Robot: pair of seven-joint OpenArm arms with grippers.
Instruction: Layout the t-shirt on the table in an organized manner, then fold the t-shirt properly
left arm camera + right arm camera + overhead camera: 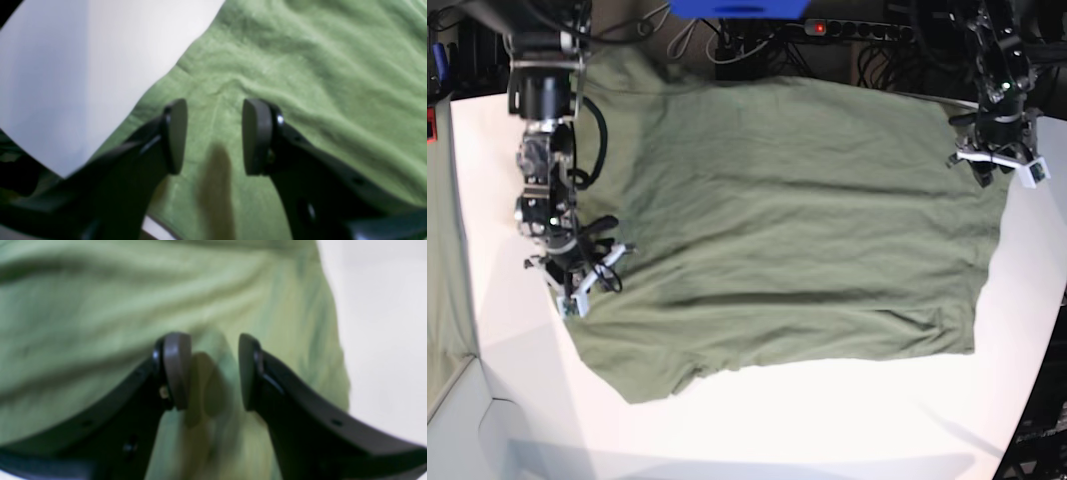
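Note:
The olive-green t-shirt (787, 220) lies spread across the white table (827, 420), wrinkled, with its lower hem uneven. My left gripper (215, 136) hovers open over the shirt's edge, beside bare table (83, 66); in the base view this left gripper (992, 172) is at the shirt's right upper side. My right gripper (213, 371) is open too, over green t-shirt (100, 306) cloth near its edge, and the right gripper (587, 285) shows at the shirt's left side in the base view. Neither pair of fingers has anything between them.
A pale grey-green cloth strip (442, 250) hangs at the far left. Behind the table are a power strip (847, 28) with a red light, cables and a blue object (737, 8). The table's curved edge (1052, 300) runs down the right.

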